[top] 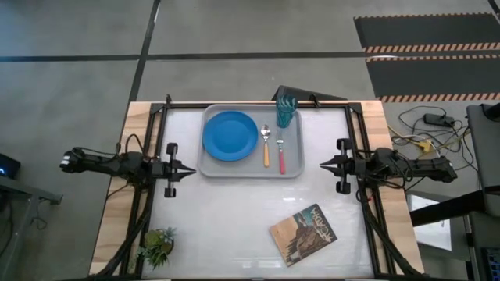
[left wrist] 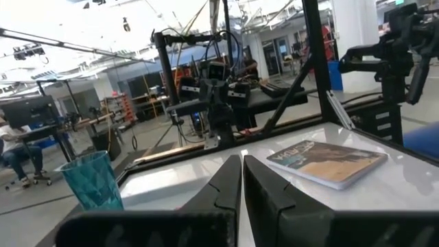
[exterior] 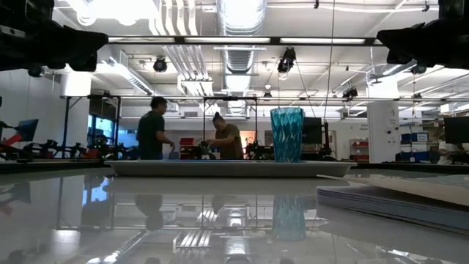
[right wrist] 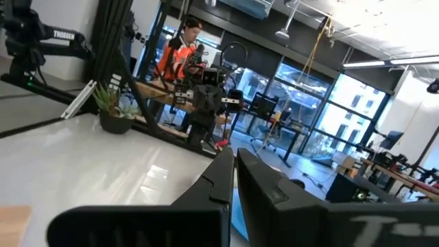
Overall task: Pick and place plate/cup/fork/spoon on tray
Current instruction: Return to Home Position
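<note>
White worktop [top: 250,211] in an open lab, with all four pieces set on the tray [top: 234,169].
The plate [top: 230,136] fills the tray's left part. The spoon [top: 266,148] and fork [top: 280,156] lie side by side to its right, and the cup [top: 286,112] stands upright in the far right corner, so the place setting looks complete. The left arm [top: 117,164] and right arm [top: 391,165] sit level at opposite worktop edges, clear of the tray. The left jaws and right jaws are pressed together on nothing, likely parked. In the low view the tray's rim hides the plate, fork and spoon, and only the cup rises above it.
</note>
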